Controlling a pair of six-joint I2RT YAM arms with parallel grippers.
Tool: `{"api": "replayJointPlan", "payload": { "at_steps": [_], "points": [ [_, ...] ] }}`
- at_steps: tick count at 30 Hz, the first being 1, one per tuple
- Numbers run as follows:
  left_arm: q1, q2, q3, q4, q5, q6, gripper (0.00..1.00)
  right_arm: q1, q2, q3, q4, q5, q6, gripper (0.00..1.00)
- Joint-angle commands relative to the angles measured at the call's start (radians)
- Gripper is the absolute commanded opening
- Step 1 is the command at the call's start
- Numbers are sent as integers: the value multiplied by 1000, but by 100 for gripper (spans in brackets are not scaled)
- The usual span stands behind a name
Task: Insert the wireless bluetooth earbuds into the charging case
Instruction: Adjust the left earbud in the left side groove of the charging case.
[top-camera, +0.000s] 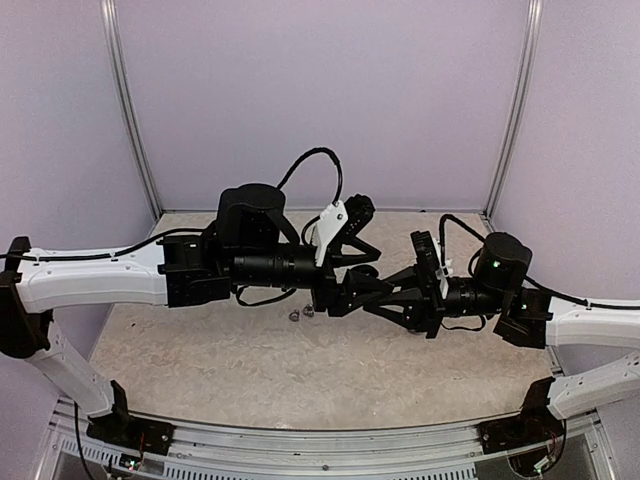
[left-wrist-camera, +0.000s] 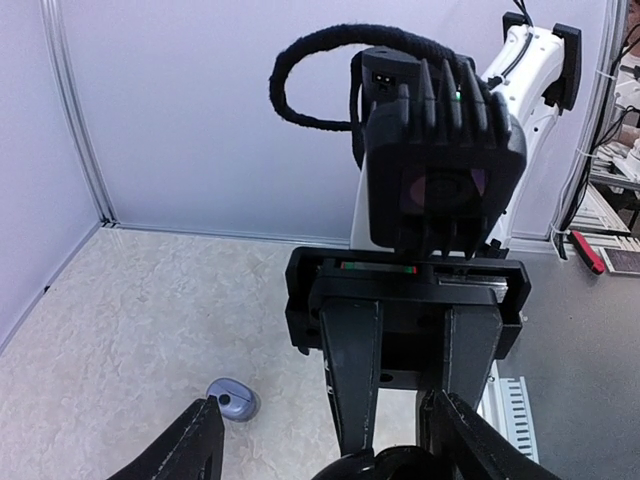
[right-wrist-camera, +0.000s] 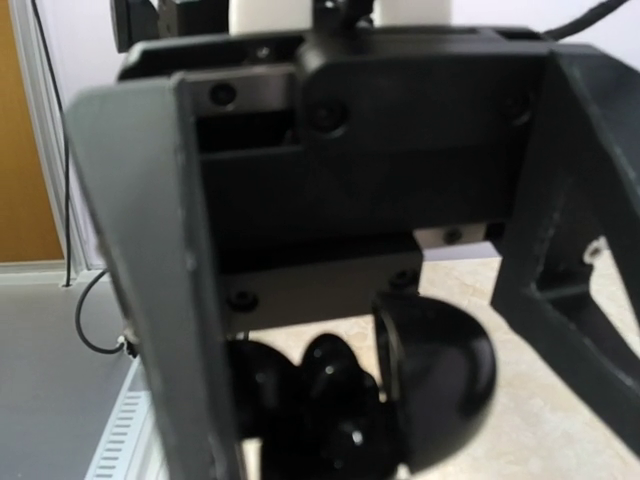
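My two grippers meet nose to nose above the table's middle. My right gripper (top-camera: 385, 295) (right-wrist-camera: 365, 330) holds a round black charging case (right-wrist-camera: 330, 410) with its lid (right-wrist-camera: 445, 370) swung open; rounded black shapes lie in it, too blurred to name. The case also shows at the bottom of the left wrist view (left-wrist-camera: 400, 465), at the right gripper's fingertips. My left gripper (top-camera: 350, 280) (left-wrist-camera: 325, 420) is open, its fingers spread wide around the right gripper's fingers. Two silvery-grey earbuds (top-camera: 295, 315) (top-camera: 308, 311) lie on the table below; neither shows in the left wrist view (left-wrist-camera: 232, 402). No black earbud shows clearly.
The beige marbled table (top-camera: 200, 370) is closed in by lilac walls at the back and sides. The right arm's wrist camera (left-wrist-camera: 440, 170) with its looped black cable fills the space ahead of my left gripper.
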Motion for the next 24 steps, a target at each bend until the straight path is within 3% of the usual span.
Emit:
{"api": "replayJointPlan", "payload": {
  "at_steps": [1,13,24],
  "points": [
    [12,31,24,8,-20,7,71,16,-11,6,47,-42,7,0],
    [42,66,28,65,86,-57,71,16,-18,0,53,-53,13,0],
    [10,72,44,39,201,-7,80,16,-22,-11,59,-21,25,0]
  ]
}}
